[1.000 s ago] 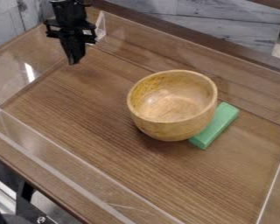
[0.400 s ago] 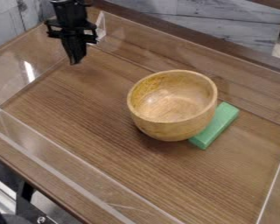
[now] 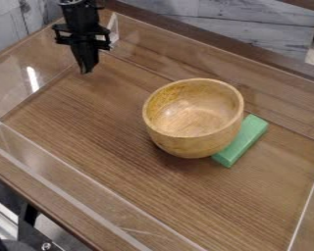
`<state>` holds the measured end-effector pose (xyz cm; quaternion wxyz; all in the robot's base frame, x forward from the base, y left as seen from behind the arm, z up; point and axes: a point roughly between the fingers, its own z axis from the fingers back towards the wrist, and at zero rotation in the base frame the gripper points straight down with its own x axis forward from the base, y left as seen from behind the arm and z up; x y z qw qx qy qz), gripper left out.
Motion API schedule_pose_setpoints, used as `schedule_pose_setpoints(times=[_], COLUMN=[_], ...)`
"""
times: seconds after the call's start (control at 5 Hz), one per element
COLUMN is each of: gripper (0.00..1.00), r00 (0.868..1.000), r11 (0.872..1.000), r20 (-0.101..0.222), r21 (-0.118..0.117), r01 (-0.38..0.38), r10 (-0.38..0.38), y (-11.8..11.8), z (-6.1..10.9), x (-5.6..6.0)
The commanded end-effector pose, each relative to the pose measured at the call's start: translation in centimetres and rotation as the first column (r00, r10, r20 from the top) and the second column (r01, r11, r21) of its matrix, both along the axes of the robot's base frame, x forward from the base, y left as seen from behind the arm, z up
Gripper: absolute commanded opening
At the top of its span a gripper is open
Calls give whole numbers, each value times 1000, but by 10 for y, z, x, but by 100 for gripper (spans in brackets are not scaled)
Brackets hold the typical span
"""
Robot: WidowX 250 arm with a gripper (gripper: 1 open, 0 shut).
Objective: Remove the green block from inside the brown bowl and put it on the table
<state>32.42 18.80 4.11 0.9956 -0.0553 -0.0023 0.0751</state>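
Note:
The brown bowl (image 3: 194, 118) stands upright on the table (image 3: 94, 147), right of centre, and its inside shows only bare wood. The green block (image 3: 242, 141) lies flat on the tabletop against the bowl's right side, outside it, partly hidden behind the bowl's wall. My gripper (image 3: 85, 69) hangs at the upper left, pointing straight down, well apart from bowl and block. Its black fingers are pressed together and shut, holding nothing, with the tips close above the table.
Clear glossy plastic walls (image 3: 28, 78) run round the table's edges, one close to the left of the gripper. A grey marbled wall (image 3: 251, 25) lies behind. Bare wood stretches between the gripper and the bowl and across the front.

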Motion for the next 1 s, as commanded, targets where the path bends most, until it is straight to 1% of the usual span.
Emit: schedule_pose_setpoints(times=[0.0, 0.8], gripper=[0, 0], r00=[998, 1000], r11=[999, 1000], r20=[60, 30], r21=[34, 7], r01=[3, 1], r10=[-5, -1], y=[4, 2], z=[21, 20], x=[12, 15])
